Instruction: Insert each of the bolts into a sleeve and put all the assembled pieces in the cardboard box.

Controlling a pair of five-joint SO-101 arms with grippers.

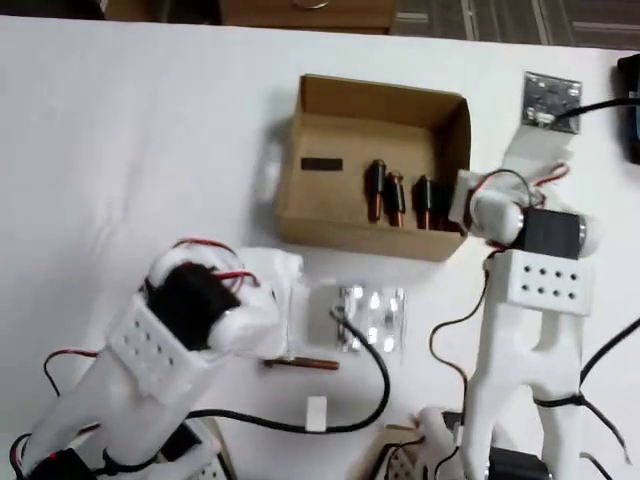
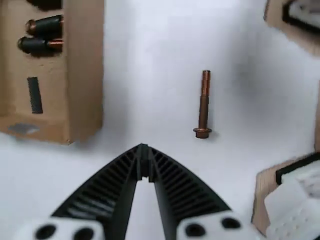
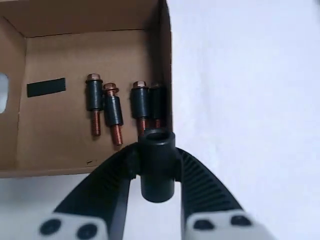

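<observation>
The bolt [image 2: 203, 105] lies flat and loose on the white tabletop [image 1: 120, 150]. It sits apart from the cardboard box [image 1: 350, 232] and a little ahead of my left claw [image 2: 144, 151], which is pressed together with nothing in it. My right claw [image 3: 156, 155] is pinching a black sleeve [image 3: 157, 175], and the sleeve's open end faces the wrist camera. From the high view, that arm's wrist hangs over the near corner of the box on its own side. Inside the box I count four assembled pieces [image 3: 113, 112], each a copper-coloured bolt through a black sleeve. They lie side by side on the floor, and the last one lies right against the side wall. A black strip [image 3: 46, 87] lies on the box floor, well apart from them.
</observation>
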